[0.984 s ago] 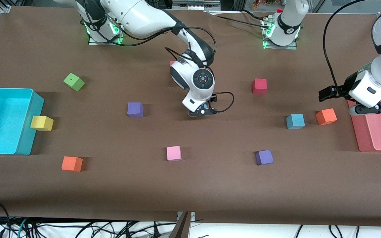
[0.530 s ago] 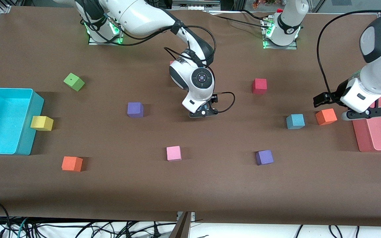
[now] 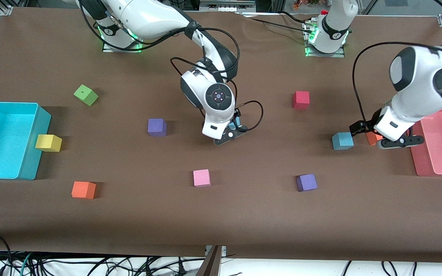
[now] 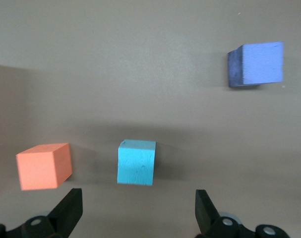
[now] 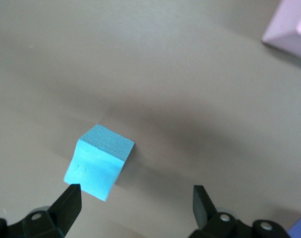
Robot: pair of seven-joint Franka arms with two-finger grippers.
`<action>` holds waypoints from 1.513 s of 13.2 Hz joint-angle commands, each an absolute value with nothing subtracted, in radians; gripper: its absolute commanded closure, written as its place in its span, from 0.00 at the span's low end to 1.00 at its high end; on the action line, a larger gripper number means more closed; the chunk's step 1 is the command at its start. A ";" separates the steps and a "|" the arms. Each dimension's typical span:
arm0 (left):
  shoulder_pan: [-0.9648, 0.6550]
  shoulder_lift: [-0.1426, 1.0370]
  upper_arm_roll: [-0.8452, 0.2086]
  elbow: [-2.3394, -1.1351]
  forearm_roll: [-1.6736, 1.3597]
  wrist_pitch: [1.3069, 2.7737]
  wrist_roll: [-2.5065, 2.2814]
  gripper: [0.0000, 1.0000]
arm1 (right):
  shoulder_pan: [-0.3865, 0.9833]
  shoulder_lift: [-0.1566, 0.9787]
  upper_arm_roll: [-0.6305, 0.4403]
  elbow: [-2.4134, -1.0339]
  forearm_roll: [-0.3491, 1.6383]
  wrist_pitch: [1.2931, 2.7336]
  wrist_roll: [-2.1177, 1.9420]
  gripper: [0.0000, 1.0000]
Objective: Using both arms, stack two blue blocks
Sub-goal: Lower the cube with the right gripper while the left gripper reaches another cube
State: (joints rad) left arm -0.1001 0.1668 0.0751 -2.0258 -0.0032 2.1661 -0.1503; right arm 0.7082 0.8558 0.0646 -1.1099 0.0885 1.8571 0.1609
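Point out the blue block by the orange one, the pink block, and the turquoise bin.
blue block (image 3: 342,140), front view, front face
pink block (image 3: 201,178), front view, top face
turquoise bin (image 3: 33,147), front view, outer wall

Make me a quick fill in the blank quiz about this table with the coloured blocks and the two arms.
1. The fingers of the left gripper and of the right gripper are ____.
2. Beside the blue block near the left gripper, toward the left arm's end of the table, lies an ____ block.
3. The yellow block sits beside the turquoise ____.
Missing words: open; orange; bin.
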 commanded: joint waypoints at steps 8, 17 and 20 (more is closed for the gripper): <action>-0.098 0.308 0.071 -2.174 -0.021 2.486 -0.100 0.00 | 0.644 0.514 0.057 -1.844 0.536 2.451 -0.637 0.01; -0.087 0.390 0.071 -2.186 -0.023 2.528 -0.026 0.00 | 0.637 0.558 0.057 -1.956 1.392 2.513 -1.693 0.01; -0.089 0.390 0.071 -2.186 -0.023 2.528 -0.026 0.00 | 0.635 0.587 0.058 -1.950 1.509 2.508 -1.827 0.01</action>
State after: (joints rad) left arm -0.0943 0.3905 0.0726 -2.1799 -0.0032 2.5141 -0.0598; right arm 0.6426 0.5798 0.0501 -1.9474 1.4396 2.5053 -1.7434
